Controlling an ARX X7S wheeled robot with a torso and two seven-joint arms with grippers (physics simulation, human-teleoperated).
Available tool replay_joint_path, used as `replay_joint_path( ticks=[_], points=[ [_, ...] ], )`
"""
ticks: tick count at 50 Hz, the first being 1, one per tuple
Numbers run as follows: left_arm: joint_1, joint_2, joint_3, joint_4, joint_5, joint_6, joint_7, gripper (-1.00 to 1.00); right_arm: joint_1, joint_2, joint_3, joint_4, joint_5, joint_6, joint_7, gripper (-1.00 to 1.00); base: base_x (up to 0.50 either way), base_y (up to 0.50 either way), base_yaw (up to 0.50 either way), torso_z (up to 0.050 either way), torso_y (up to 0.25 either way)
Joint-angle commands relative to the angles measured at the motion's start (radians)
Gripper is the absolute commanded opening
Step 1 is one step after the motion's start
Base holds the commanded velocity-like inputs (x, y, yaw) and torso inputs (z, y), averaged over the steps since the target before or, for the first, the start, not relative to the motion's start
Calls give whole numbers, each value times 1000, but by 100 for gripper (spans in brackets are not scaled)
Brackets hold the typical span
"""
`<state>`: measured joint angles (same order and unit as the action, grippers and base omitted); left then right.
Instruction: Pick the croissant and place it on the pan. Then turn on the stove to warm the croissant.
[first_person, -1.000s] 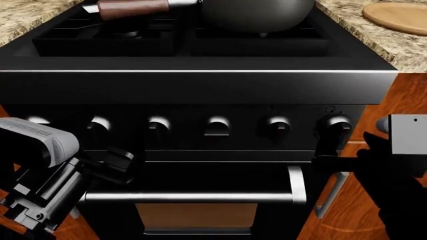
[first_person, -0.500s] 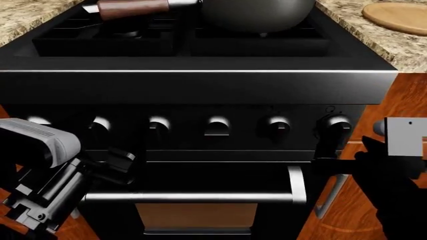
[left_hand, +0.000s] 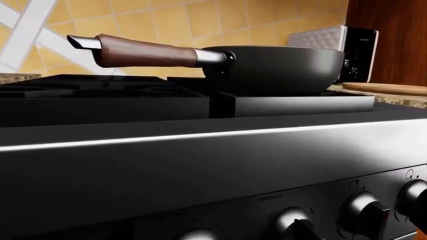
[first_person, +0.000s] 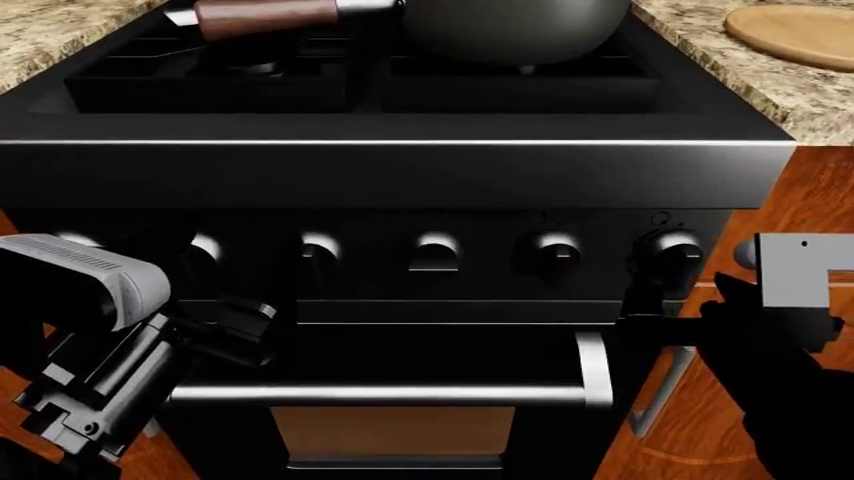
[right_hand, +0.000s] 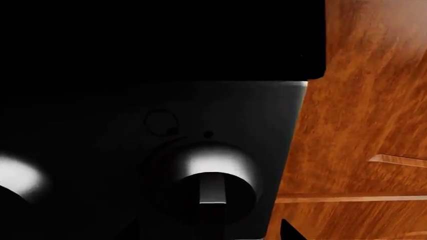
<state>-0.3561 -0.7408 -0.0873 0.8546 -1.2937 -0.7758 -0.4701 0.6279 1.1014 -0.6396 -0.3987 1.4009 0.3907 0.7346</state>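
Knob (right_hand: 212, 182) at stove's (first_person: 400, 170) far-right end, right gripper (first_person: 654, 300) at its 6 o'clock, finger spread untellable, nothing visibly held. Rigid, smooth metal: pinch raised centre bar. Pan (left_hand: 277, 67) on grate; croissant unseen. Left gripper (first_person: 220, 330) empty, opening unclear.

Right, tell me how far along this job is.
Done: the pan sits on the stove; its inside is hidden, so I cannot confirm the croissant is in it.
In hand: the right pincer is just below the rightmost knob; whether it grips is unclear. The left pincer hangs by the oven handle.
Left: turning the knob; no flame shows.
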Motion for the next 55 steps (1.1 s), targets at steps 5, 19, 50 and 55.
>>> replay_joint_path(
  ticks=[5,19,50,55],
  points=[
    [-1,-1,7,-3,5,3,2,100,22,-15,-4,15,-3,20,-9,100,0,0,0,0,0],
    [2,-7,4,-3,1,9,4,100,14,-7,0,-1,-2,16,7,-100,0,0,0,0,0],
    [12,-14,6,1,4,18,0,100,-1,-4,7,-5,-12,-1,4,-100,0,0,0,0,0],
    [14,-16,5,5,2,20,-3,100,6,5,8,-18,-18,8,4,-100,0,0,0,0,0]
  ],
)
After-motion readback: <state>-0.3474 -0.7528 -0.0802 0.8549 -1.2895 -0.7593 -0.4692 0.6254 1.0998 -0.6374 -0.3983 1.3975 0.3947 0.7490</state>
